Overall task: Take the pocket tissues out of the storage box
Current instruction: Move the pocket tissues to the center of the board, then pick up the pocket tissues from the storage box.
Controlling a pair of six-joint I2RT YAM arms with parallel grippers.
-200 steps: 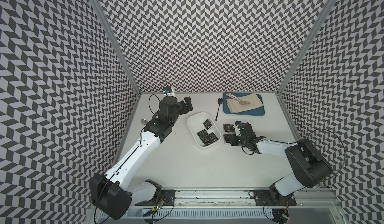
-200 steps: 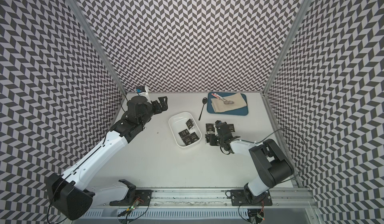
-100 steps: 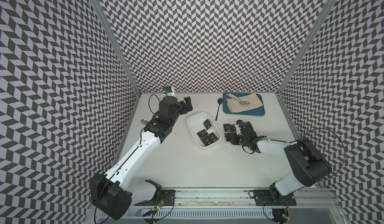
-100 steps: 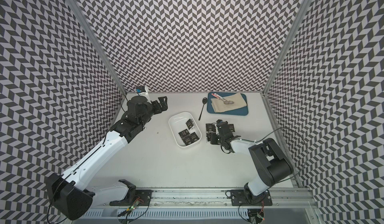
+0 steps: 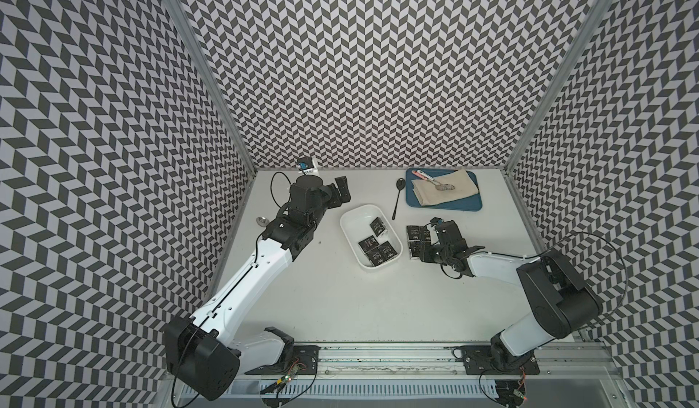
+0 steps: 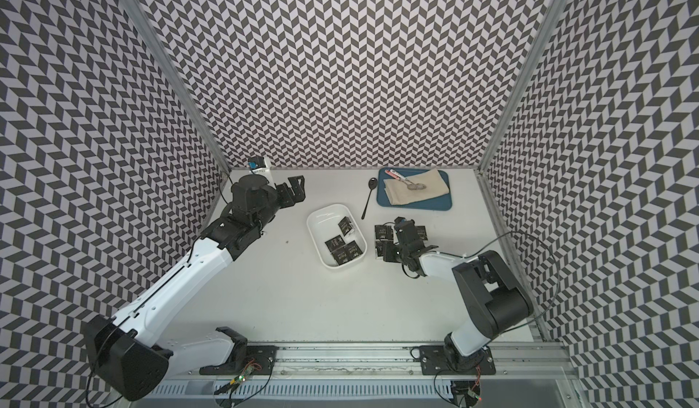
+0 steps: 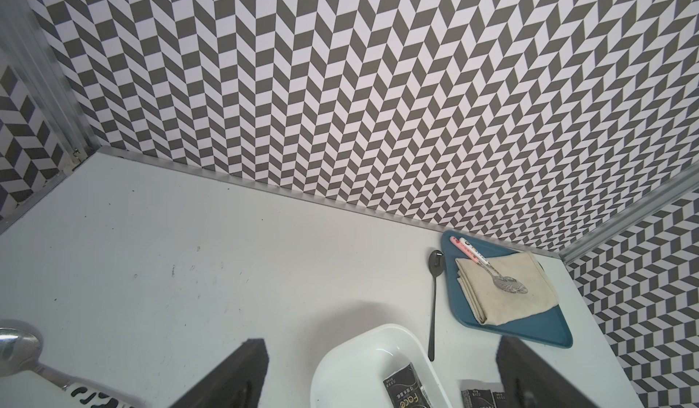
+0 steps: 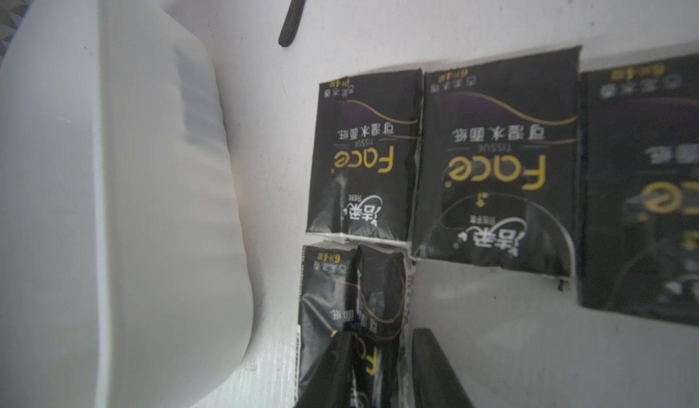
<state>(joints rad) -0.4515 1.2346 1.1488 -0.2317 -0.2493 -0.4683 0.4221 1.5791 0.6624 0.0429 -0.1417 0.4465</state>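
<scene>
- Four pocket tissues (image 5: 378, 254) are lying inside the storage box (image 5: 353, 219), which is sitting mid-table in both top views.
- Four more tissue packets (image 8: 491, 168) are resting flat on the table (image 5: 340, 311) just beside the box, on the right arm's side, two of them edge to edge.
- Right gripper (image 8: 380, 334) is sitting low at a crumpled packet (image 8: 329, 292), one finger over it and the other just beside. Cannot tell whether it is pinching or releasing.
- Left gripper (image 5: 342, 190) is hanging near the back wall, jaws spread wide and grasping nothing.
- Black spoon (image 5: 397, 202) is lying between the box and the blue tray (image 5: 465, 202).
</scene>
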